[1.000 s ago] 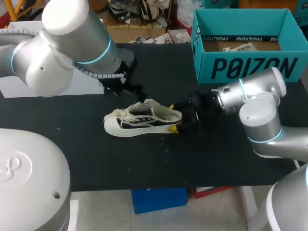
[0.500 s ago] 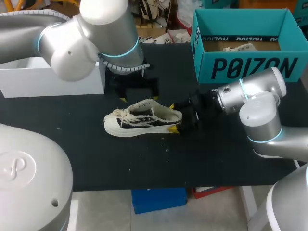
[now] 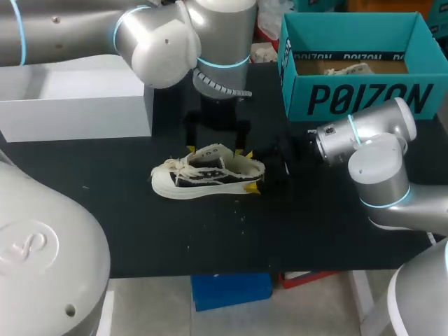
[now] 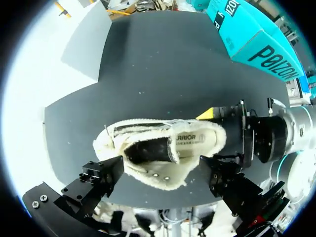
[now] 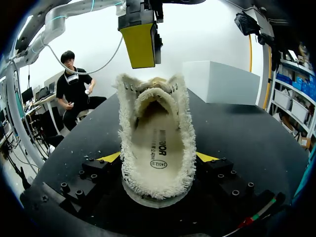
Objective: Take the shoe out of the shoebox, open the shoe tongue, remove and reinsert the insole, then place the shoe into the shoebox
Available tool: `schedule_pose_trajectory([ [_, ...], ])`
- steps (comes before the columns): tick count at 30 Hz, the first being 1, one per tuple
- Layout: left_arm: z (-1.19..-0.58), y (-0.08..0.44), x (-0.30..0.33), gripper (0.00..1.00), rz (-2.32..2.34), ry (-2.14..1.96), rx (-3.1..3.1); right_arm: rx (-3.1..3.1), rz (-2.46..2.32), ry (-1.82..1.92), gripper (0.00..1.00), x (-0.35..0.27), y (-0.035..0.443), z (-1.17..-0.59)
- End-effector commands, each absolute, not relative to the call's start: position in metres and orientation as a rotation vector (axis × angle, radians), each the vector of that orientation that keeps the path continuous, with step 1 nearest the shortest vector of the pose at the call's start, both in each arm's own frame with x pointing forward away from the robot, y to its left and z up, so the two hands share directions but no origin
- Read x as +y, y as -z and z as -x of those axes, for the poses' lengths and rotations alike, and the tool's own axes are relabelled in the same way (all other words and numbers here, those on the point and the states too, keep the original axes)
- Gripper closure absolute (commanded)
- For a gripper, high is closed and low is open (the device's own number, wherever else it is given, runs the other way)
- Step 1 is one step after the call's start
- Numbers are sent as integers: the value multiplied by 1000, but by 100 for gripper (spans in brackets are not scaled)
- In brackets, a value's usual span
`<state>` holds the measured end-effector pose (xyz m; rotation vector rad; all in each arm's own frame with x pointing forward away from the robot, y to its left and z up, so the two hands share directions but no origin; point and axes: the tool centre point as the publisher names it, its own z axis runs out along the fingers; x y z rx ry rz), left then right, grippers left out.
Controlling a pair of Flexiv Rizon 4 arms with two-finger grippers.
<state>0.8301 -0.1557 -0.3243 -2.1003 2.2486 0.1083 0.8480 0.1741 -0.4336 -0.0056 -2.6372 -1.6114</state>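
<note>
**Black worktop (image 3: 315,231), shoe (image 3: 206,175) unboxed**

Shoe lies mid-worktop, apart from the teal shoebox (image 3: 357,70); right hand (image 5: 158,160) clamps its heel (image 5: 157,192); left hand (image 4: 162,174), fingers apart, has swung in above it, likely to open the tongue (image 5: 153,98).

light: bright, even | shadows: barely show on black table (image 3: 210,231) | glare: soft sheen on left arm (image 3: 161,42)
</note>
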Motion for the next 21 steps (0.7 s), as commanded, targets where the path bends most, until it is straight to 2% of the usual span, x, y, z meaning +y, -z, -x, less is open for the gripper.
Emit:
schedule_pose_trajectory([
  [1, -832, 334, -162, 0, 1900, -435, 2091, -2637, 6, 1610, 100, 178, 440, -850],
  [21, -825, 366, -144, 0, 1909, -612, 1886, -2637, 6, 1610, 100, 178, 440, -850],
])
